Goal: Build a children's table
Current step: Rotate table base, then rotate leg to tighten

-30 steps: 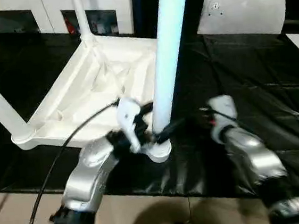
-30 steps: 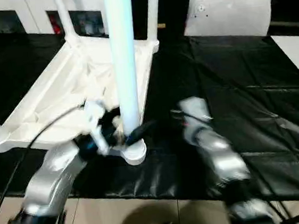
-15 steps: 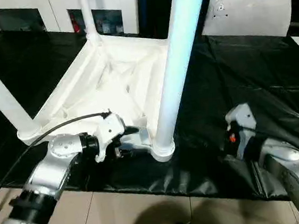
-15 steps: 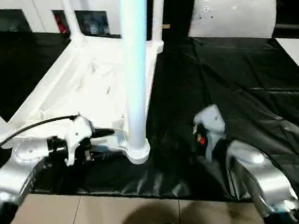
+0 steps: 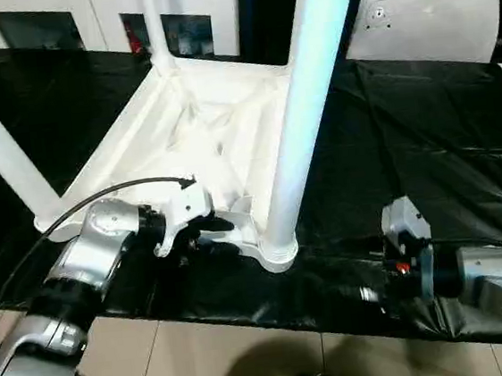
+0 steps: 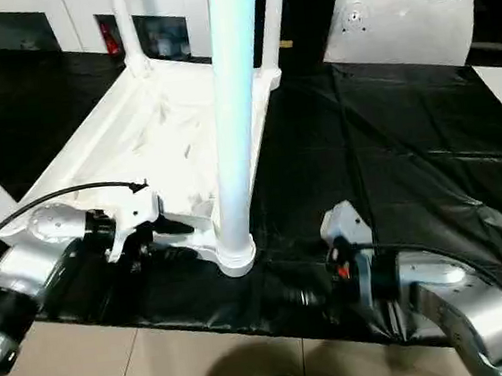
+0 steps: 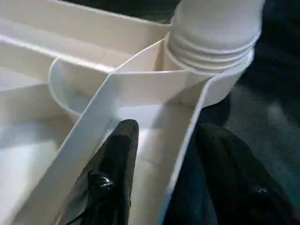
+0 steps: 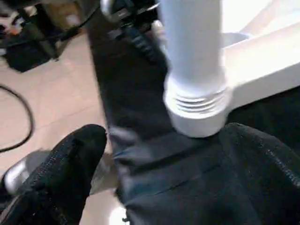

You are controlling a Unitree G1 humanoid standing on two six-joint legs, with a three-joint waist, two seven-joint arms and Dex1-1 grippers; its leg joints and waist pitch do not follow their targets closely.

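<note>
The black plastic sheet (image 5: pixel 427 151) covered the work surface, probably to protect it during assembly; on it lay the all-white plastic children's table (image 5: pixel 201 139), upside down, its X-ribbed square top flat on the sheet and its round corner sockets facing up, which let the long tapered round legs stand upward from them. The nearest white leg (image 5: pixel 309 101) rose from the near corner socket (image 5: pixel 276 253), between the two grippers; three more legs showed at the other corners, so the build looked close to done.

The left gripper (image 7: pixel 164 154), of two black fingers, sat just beside that socket; its fingers (image 7: pixel 112 173) straddled the thin white rim wall of the top, one finger inside the rim and the other outside over the black sheet; they were partly apart around the wall, and whether they pinched it could not be told; the placing suggested it was steadying the top beside the newly fitted leg.

The right gripper (image 8: pixel 154 154) hung low on the other side of the socket, near the sheet's front edge, its fingers spread wide and empty, pointing toward the base of the leg; it touched nothing, seemingly free to press or check the joint.
</note>
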